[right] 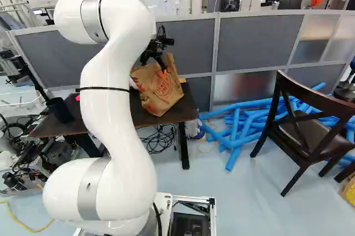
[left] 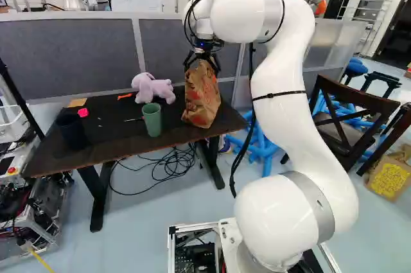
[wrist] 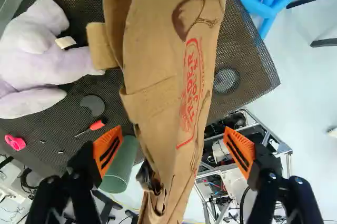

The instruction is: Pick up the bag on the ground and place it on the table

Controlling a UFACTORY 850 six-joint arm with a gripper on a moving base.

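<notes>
One brown paper bag (left: 202, 96) with red print is up at the table (left: 96, 148), folks, just right of centre in the left base view, over the end of the tabletop. It leans a bit, and honestly I can't tell whether its bottom sits flat on the top. The black gripper (left: 202, 66) is right over it, in the upper middle of that view, fingers spread wide. The wrist view has the bag between the orange pads (wrist: 108, 150), with a gap on each side, so it isn't pinched at all.

Left of the bag in the left base view there's a purple plush toy (left: 154, 88) (kinda adorable, ngl), with a green cup (left: 153, 120) nearer the front edge. A dark bin (left: 72, 130) is farther left, with a little pink thing (left: 83, 112) just behind it. Over at the right of the right base view, a dark wooden chair (right: 308, 127) stands beside a heap of blue tubes (right: 238, 130) on the floor.
</notes>
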